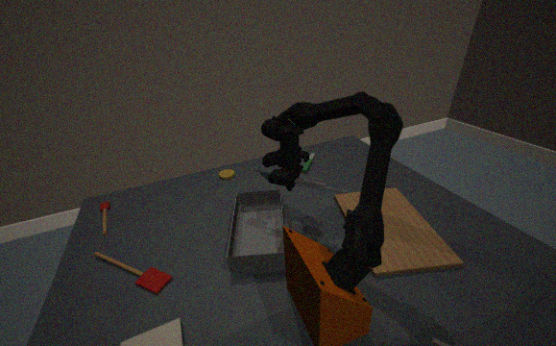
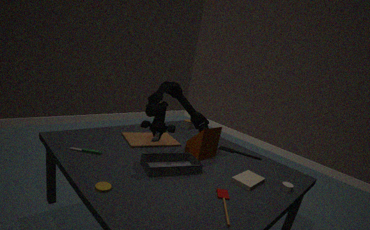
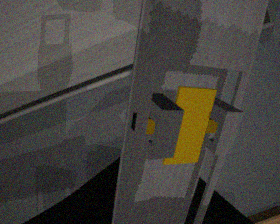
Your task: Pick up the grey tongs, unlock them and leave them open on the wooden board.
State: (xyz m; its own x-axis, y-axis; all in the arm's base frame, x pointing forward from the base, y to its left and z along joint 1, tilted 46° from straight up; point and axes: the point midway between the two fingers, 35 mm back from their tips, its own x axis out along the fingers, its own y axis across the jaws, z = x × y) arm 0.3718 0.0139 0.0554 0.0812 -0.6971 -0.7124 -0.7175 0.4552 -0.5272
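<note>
My gripper point(image 1: 283, 180) point(image 2: 158, 131) point(image 3: 151, 168) is shut on the grey tongs point(image 1: 321, 184) point(image 2: 156, 138) point(image 3: 216, 25) and holds them in the air, behind and to the right of the roasting tin in the top view. In the wrist view the tongs run lengthwise between the fingers, with a yellow patch there. Which way their tips point and whether they are locked is too dark to tell. The grey roasting tin point(image 1: 258, 263) point(image 2: 175, 170) stands on the table with nothing across its rim. The wooden board point(image 1: 417, 240) point(image 2: 140, 140) point(image 3: 273, 217) lies flat, right of the tin in the top view.
The orange base point(image 1: 326, 288) point(image 2: 204, 144) stands between tin and board. A green-handled knife point(image 1: 308, 164) point(image 2: 90, 151) and a yellow disc point(image 1: 227, 174) point(image 2: 103, 186) lie beyond the tin. A red spatula point(image 1: 154, 280) and a pale block point(image 1: 162, 333) point(image 2: 248, 179) lie farther left.
</note>
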